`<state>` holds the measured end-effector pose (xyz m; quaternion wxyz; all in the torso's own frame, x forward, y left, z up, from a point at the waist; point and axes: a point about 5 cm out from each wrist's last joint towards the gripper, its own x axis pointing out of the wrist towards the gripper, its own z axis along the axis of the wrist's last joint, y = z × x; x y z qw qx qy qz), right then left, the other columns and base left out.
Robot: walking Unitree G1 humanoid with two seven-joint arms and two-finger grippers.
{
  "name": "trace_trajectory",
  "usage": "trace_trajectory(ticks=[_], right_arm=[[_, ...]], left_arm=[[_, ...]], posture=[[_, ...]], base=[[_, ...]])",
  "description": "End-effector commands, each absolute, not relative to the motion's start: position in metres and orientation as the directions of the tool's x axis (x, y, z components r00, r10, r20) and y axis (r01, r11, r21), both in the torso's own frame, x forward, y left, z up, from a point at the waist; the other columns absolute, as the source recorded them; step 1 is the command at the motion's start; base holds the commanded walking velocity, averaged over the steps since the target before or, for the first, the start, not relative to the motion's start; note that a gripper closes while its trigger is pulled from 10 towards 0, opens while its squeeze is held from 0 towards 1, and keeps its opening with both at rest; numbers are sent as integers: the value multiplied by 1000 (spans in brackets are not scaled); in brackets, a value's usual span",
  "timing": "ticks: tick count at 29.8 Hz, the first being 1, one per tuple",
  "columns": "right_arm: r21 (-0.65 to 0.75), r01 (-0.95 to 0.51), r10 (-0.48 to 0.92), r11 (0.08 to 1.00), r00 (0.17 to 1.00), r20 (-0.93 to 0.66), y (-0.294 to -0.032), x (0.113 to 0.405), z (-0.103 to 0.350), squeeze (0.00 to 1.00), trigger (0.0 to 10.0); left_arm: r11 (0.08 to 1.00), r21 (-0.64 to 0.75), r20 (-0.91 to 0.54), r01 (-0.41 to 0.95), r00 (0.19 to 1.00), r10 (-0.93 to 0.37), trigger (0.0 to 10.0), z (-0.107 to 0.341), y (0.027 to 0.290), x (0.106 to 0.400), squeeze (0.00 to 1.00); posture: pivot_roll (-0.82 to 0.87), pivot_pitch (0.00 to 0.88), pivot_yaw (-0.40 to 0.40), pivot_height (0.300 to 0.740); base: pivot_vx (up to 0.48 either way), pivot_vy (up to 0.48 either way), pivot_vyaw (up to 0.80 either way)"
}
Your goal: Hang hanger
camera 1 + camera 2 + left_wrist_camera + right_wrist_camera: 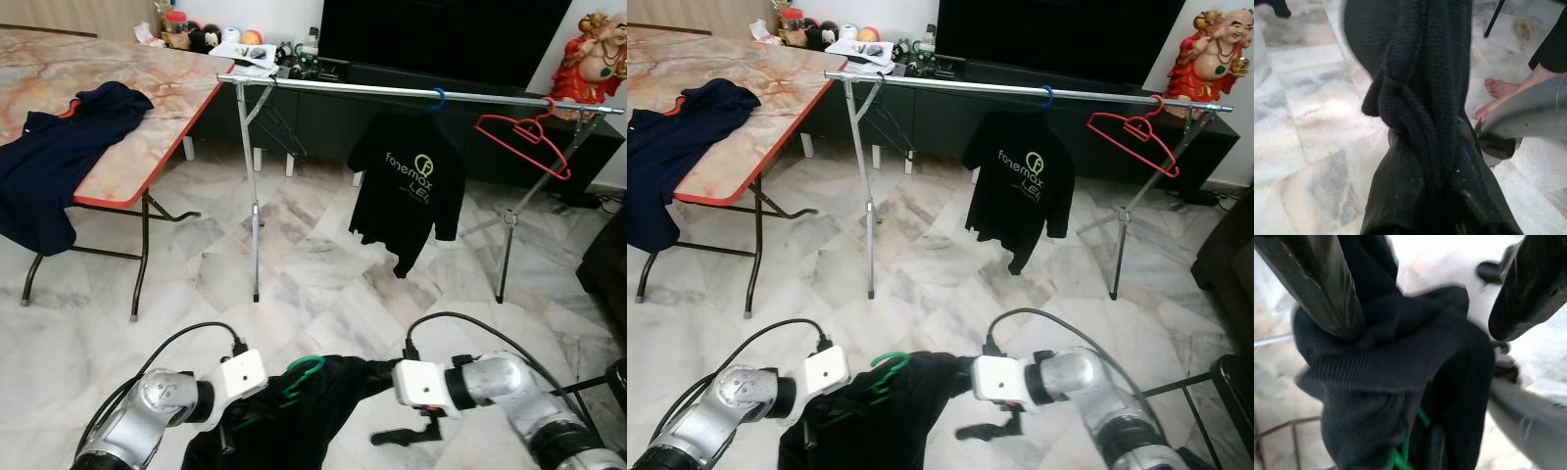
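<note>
A black garment (313,411) on a green hanger (306,370) hangs low in front of me between both arms. My left gripper (1435,196) is shut on a bunch of its knit cloth. My right gripper (1422,333) is at the garment's other side, its fingers (1322,289) wide apart with black cloth lying between them and green hanger plastic below. Ahead stands a clothes rack with a silver rail (392,91). A black printed shirt (407,186) hangs from it on a blue hanger (437,96), and an empty red hanger (524,132) hangs further right.
A marble-topped folding table (147,88) stands at the left with a navy garment (59,147) draped over it. A person's bare foot (1498,88) is on the marble floor close by. A dark TV cabinet and a red statue (593,54) sit behind the rack.
</note>
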<state>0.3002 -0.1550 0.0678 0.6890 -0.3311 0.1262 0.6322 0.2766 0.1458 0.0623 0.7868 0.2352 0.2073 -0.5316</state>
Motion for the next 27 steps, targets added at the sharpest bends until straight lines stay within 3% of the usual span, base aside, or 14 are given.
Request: trace_trajectory(ticks=[1, 6, 7, 8, 9, 15, 17, 20, 24, 27], right_arm=[[-366, -931, 795, 0, 222, -565, -155, 308, 78, 1000, 10000], [-371, -927, 828, 63, 256, -500, -164, 315, 93, 1000, 10000], [-343, -938, 829, 58, 237, -507, -169, 314, 94, 596, 10000], [-312, -949, 829, 50, 213, -516, -174, 312, 94, 596, 10000], [-297, -954, 825, 37, 197, -530, -179, 310, 94, 0, 10000], [-227, -972, 751, -68, 100, -652, -204, 297, 89, 0, 10000], [-251, -966, 755, -66, 116, -645, -204, 298, 92, 0, 10000], [-291, -956, 784, -46, 146, -603, -197, 303, 98, 0, 10000], [-260, -964, 836, -59, 95, -541, -183, 302, 99, 0, 10000], [-277, -961, 858, -24, 123, -499, -176, 306, 99, 0, 10000]], left_arm=[[270, 160, -555, 949, 313, -771, 0, 71, 134, 276, 0], [265, 155, -560, 952, 305, -770, 0, 71, 133, 275, 0], [263, 150, -565, 953, 301, -768, 0, 70, 134, 274, 0], [263, 144, -571, 954, 297, -765, 0, 70, 134, 273, 0], [264, 140, -573, 954, 296, -764, 0, 69, 135, 272, 0], [246, 113, -620, 963, 262, -740, 0, 62, 138, 267, 0], [246, 117, -620, 962, 264, -739, 0, 62, 138, 268, 0], [243, 117, -615, 963, 262, -744, 0, 64, 136, 269, 0], [210, 126, -630, 970, 242, -738, 0, 69, 133, 269, 0], [207, 125, -628, 970, 239, -740, 0, 69, 132, 269, 0]], posture=[[56, 87, -132, 740], [51, 86, -132, 740], [49, 86, -132, 740], [47, 87, -132, 740], [46, 87, -132, 740], [36, 87, -127, 740], [27, 85, -125, 740], [32, 81, -124, 740], [44, 75, -125, 740], [44, 74, -125, 740]], base=[[0, 0, 0], [0, 0, 0], [0, 0, 0], [0, 0, 0], [0, 0, 0], [0, 0, 0], [0, 0, 0], [0, 0, 0], [0, 0, 0], [0, 0, 0]])
